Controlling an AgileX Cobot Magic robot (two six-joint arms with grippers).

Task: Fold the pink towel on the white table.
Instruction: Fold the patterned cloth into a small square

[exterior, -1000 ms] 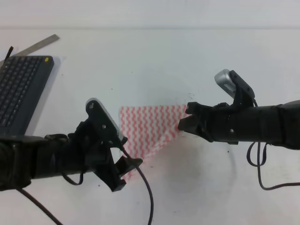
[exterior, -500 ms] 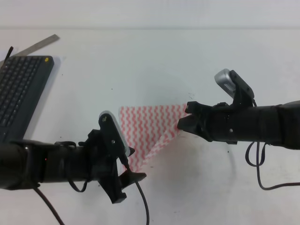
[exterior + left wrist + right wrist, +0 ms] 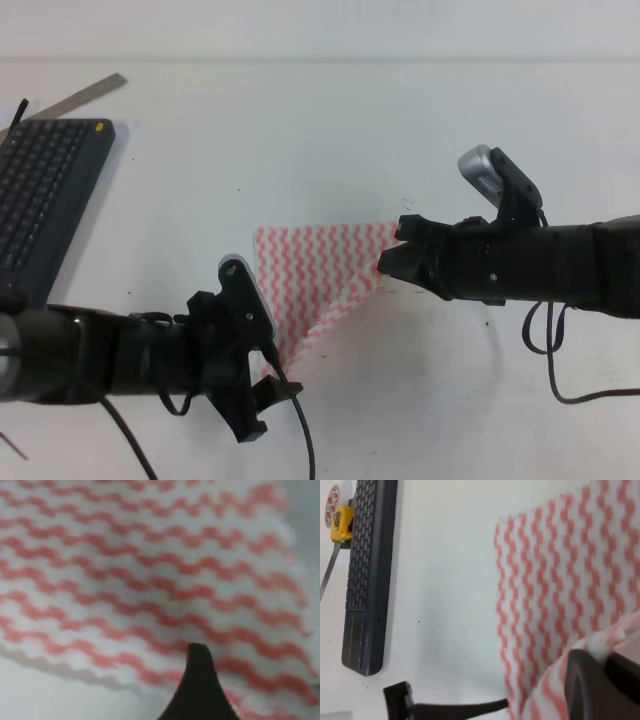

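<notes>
The pink towel (image 3: 315,275) lies on the white table (image 3: 300,140), folded into a rough triangle whose point faces the front. My left gripper (image 3: 266,410) hovers at that lower point, its two fingers apart. In the left wrist view the towel (image 3: 150,580) fills the frame, blurred and close, with one dark fingertip (image 3: 200,690) over it. My right gripper (image 3: 392,262) is at the towel's right corner. The right wrist view shows the towel (image 3: 570,595) with a raised edge pinched between the dark fingers (image 3: 585,680).
A dark grey keyboard (image 3: 45,200) lies at the left edge, with a metal ruler (image 3: 85,95) behind it. A yellow tape measure (image 3: 342,517) sits by the keyboard (image 3: 367,575). Black cables hang from both arms (image 3: 550,350).
My left arm has drawn back toward the front edge and sunk lower, its gripper now at the towel's lower point. The right arm and the towel have stayed put.
</notes>
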